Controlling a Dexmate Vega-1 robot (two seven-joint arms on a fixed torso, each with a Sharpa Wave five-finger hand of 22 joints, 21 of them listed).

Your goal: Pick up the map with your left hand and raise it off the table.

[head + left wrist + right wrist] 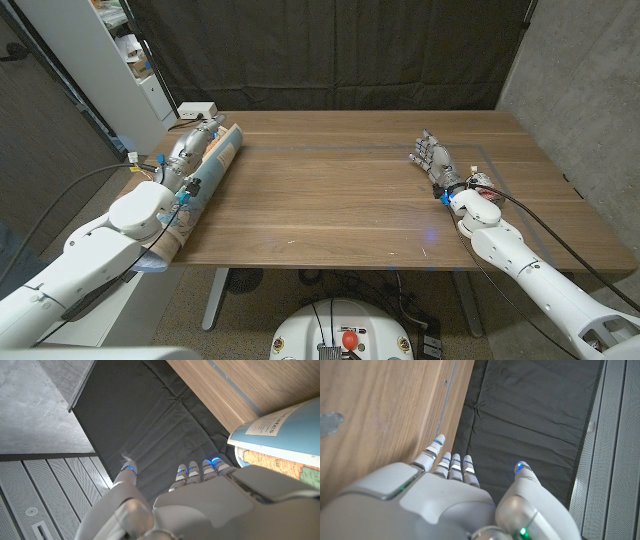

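At about nine o'clock on the tabletop [340, 200] lies the map [205, 180], rolled or folded into a long bundle along the left edge, its near end hanging a little past the front edge. My left hand [195, 140] sits at the bundle's far end, up against its outer side; from my left wrist I see my fingers [192, 472] reaching straight out and side by side, the thumb standing apart, with the map's pale blue cover [285, 425] just beside them, not between them. So these fingers are spread and hold nothing that I can see, though whether they touch the paper I cannot tell. By my judgement the task is at its start: the map rests on the wood, and the closing, the grip and the lift are all left to do. Behind my hand, at ten o'clock, a small white box [198, 109] with cables sits at the far corner, near enough to mind when I lift. Beyond it stands a white shelf unit [110, 60]. Over at three o'clock my right hand [432, 157] waits above the wood, its fingers [451, 462] straight and close together, thumb apart, gripping nothing, well clear of the map.
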